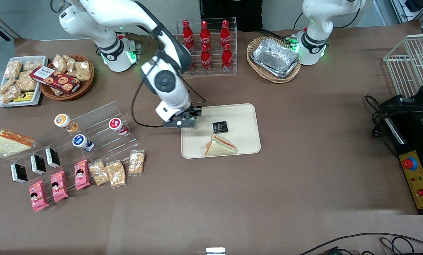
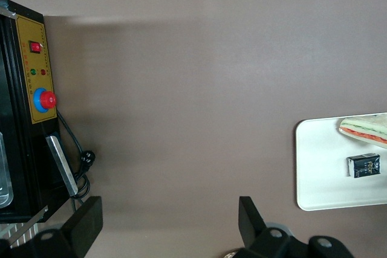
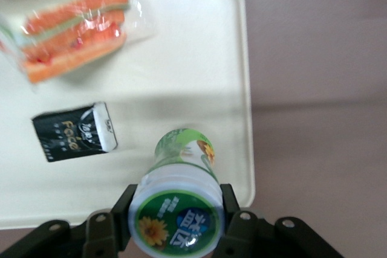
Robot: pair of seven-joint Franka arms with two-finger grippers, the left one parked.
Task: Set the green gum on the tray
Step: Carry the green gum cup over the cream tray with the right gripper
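My right gripper (image 1: 187,122) (image 3: 176,206) is shut on the green gum (image 3: 178,197), a small canister with a white-rimmed green lid. It holds the canister above the beige tray (image 1: 245,117) (image 3: 199,40), at the tray's edge toward the working arm's end. In the front view the gum is hidden under the gripper. On the tray lie a wrapped sandwich (image 1: 220,147) (image 3: 72,28) and a small black packet (image 1: 220,126) (image 3: 74,131). The tray also shows in the left wrist view (image 2: 320,173).
A clear stepped rack (image 1: 90,132) holds orange-, red- and blue-lidded canisters, with snack packs nearer the front camera. Cola bottles (image 1: 206,42), a wicker basket of foil trays (image 1: 274,58) and a snack basket (image 1: 67,76) stand near the arm bases. A control box (image 1: 418,177) lies toward the parked arm's end.
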